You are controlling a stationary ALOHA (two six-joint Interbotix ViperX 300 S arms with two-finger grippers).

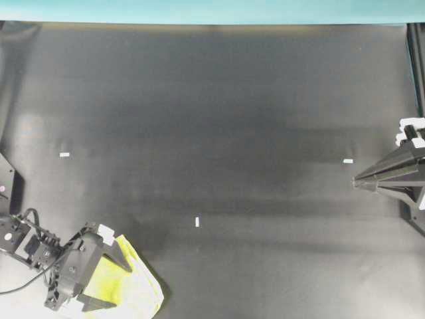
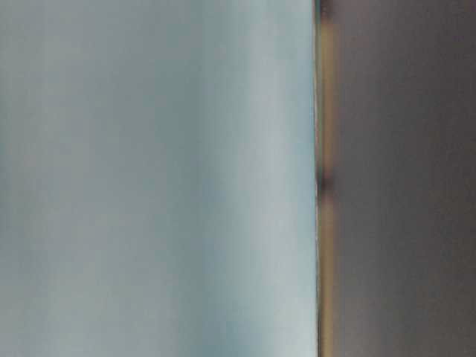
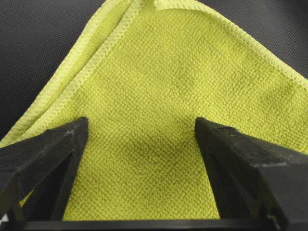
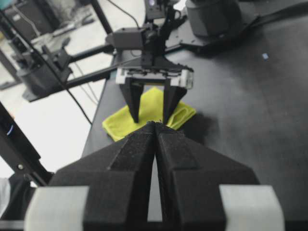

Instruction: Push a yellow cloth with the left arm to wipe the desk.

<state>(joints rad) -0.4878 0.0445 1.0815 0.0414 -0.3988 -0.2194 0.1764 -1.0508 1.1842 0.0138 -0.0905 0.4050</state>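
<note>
The yellow cloth (image 1: 136, 286) lies at the near-left corner of the desk (image 1: 219, 119), close to the front edge and well away from the middle. It is folded and roughly square, so it has little of a long axis; from overhead it sits turned like a diamond, one corner aimed toward the right and slightly down, its stitched edges running diagonally. In the left wrist view the hemmed edges meet at a corner beyond the fingertips (a second layer's hem shows along the left side).

The left arm (image 1: 40, 249) reaches in from the left edge, and the left gripper (image 3: 142, 127) stands over the cloth with its jaws spread wide, one finger on either side of the cloth's middle, gripping nothing. Whether the tips press on the fabric I cannot tell.

The right gripper (image 4: 155, 127) waits far off at the right edge of the desk, its two fingers closed together to a point, aimed across toward the cloth.

The table-level view is only a blur.
</note>
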